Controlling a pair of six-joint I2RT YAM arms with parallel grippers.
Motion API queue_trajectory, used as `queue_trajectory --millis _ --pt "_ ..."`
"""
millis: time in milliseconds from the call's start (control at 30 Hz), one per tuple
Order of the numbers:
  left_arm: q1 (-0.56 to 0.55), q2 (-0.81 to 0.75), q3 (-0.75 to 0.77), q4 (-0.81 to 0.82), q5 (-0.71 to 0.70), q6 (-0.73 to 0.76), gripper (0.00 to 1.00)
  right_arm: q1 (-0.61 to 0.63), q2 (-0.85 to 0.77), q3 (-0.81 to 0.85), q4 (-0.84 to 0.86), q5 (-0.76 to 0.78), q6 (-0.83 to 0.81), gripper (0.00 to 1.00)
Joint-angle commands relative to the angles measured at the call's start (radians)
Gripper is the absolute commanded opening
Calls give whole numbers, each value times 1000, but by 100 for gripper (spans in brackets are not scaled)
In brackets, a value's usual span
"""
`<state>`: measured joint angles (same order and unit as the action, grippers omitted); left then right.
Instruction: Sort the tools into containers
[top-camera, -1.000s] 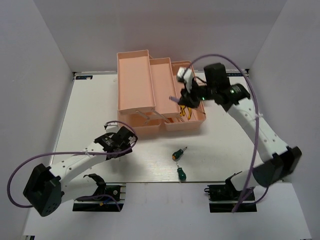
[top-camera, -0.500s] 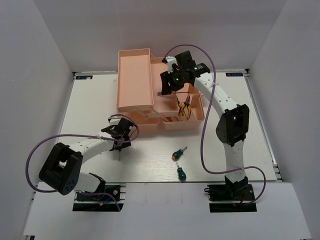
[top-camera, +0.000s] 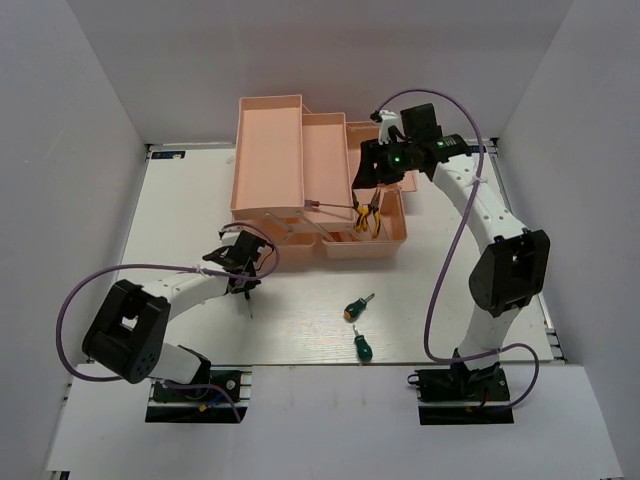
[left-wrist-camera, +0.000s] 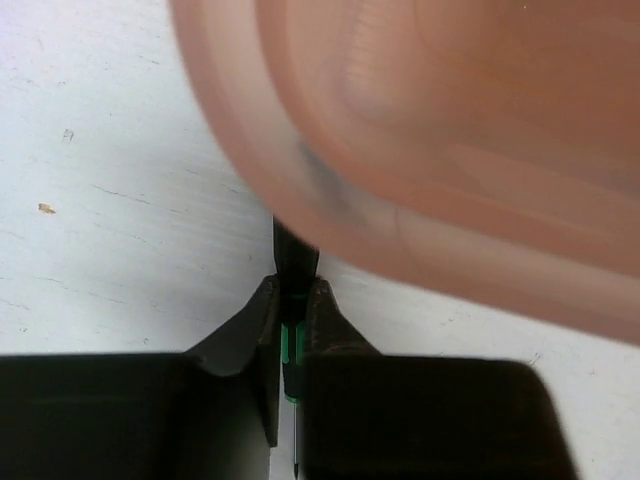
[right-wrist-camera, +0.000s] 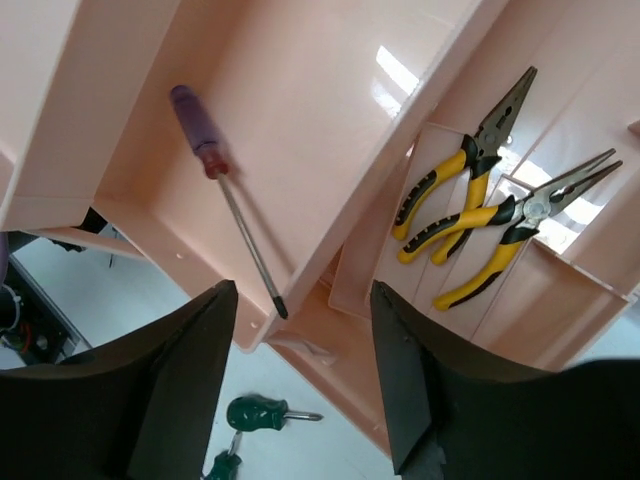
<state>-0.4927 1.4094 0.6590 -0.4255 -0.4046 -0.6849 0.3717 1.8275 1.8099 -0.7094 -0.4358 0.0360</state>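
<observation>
Left end effector (left-wrist-camera: 293, 290): clamped on the thin screwdriver (left-wrist-camera: 296, 252), gripping the narrow neck by its green band. The tool is at the front left corner of the toolbox (top-camera: 268, 150), low over the bench (top-camera: 180, 220). Whether it is lifted clear cannot be told.

Orientation: the long axis runs near to far, roughly parallel to the tray lengths. The black handle points at the box and reaches its blurred pink wall, and the tip points back toward the arm bases.

Step in hand, as judged: carrying this tool to a tray. Recommended: raise it above the wall before moving across, because the handle leads and would strike the rim first. The grip is on a slim section, so the tool may pivot and slow movement is advised. Keep its axis along the tray and release low.

Middle tray: a purple-handled screwdriver (right-wrist-camera: 196, 128) lies slantwise, tip at the near wall.

Lower compartment: two pliers (right-wrist-camera: 452, 190) lie side by side, noses pointing the same way.

Right end effector (right-wrist-camera: 302, 285): fingers apart and holding nothing — it hangs above the trays.

Bench, in front of the box: two green screwdrivers (top-camera: 353, 308) not yet sorted.
</observation>
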Motion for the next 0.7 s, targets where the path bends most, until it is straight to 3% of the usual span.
queue_trajectory --millis 0,67,100,133,300,333,400,467,500,533,567,667 --pt "-15 -16 -47 -73 79 -18 9 -33 -34 -37 36 -61 25 63" --pt "-15 -79 -35 -102 119 -18 0 -43 -40 -52 18 -84 -19 73" --pt "-29 -116 -35 -114 131 -5 0 -48 -46 -52 2 -95 -33 84" --pt "-41 -162 -35 -136 159 13 0 -51 -57 -66 -8 -109 -80 89" --pt "-63 -440 5 -182 317 204 0 -71 -126 -182 16 -116 -244 90" --pt "-75 -502 37 -164 431 278 0 -82 -152 -249 42 -124 -257 90" --pt "-75 -512 100 -177 518 315 0 -91 -215 -317 57 -158 -322 88" --pt "-84 -433 223 -177 645 367 0 -103 -264 -406 89 -220 -373 67" --pt "-84 -396 269 -177 676 380 0 -112 -280 -428 91 -242 -395 44" --pt "-84 -356 360 -161 713 393 0 -113 -305 -446 96 -274 -439 14" --pt "-95 -315 411 -127 713 415 0 -122 -336 -495 103 -287 -458 0" --pt "-104 -140 609 -61 724 444 0 -126 -381 -552 88 -304 -521 0"
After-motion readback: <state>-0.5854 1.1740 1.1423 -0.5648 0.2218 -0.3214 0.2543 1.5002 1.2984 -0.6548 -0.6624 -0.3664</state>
